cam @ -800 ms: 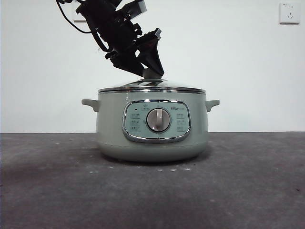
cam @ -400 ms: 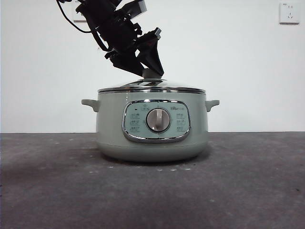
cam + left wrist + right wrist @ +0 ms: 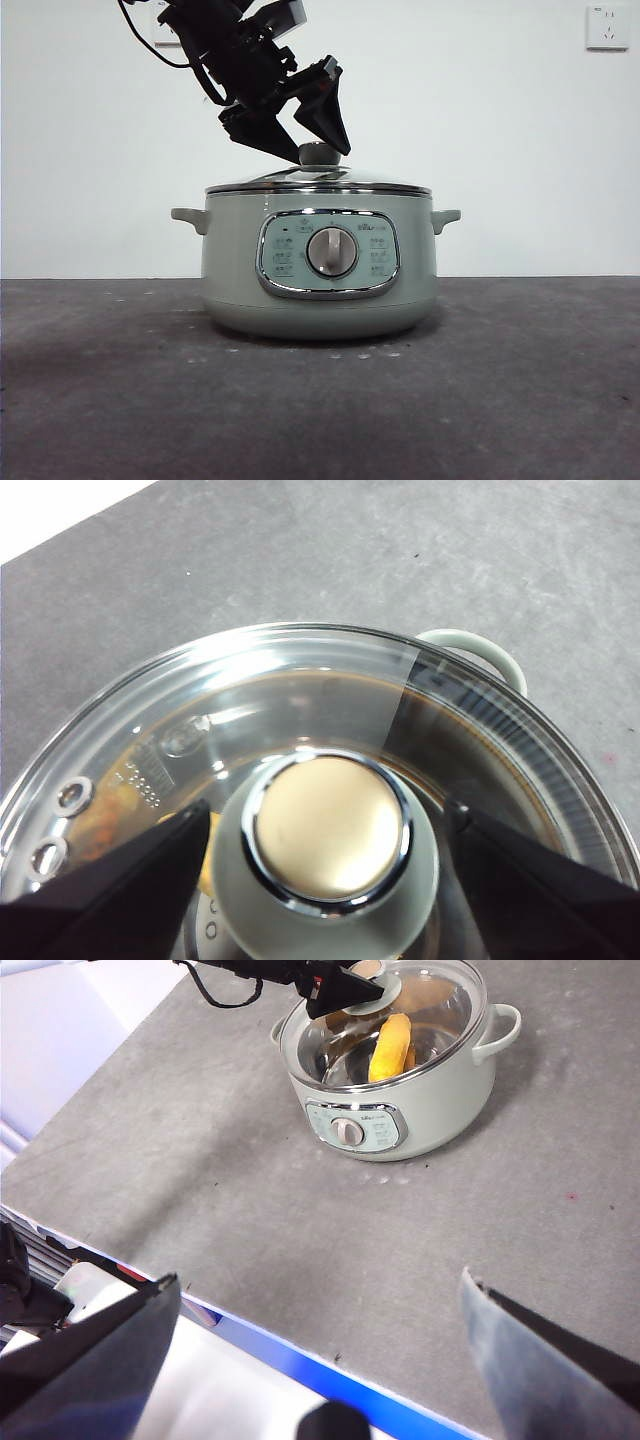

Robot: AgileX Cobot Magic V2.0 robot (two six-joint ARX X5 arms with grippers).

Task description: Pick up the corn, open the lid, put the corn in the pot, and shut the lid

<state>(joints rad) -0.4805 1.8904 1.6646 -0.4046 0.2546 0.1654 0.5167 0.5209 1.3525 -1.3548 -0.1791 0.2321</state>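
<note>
While the corn lies inside the pot under the seated lid, the left gripper straddles the knob, jaws spread, released. Panel writing is unreadable. Far right, a wall socket. The right gripper waits, jaws apart.

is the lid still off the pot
No, the lid sits closed on the pot, its chrome rim flush all around, with the corn visible inside through the glass.

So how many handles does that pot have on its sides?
2: one handle sticks out on the pot's left as the front view shows it, the other handle on its right. The knob on the lid isn't counted.
</note>
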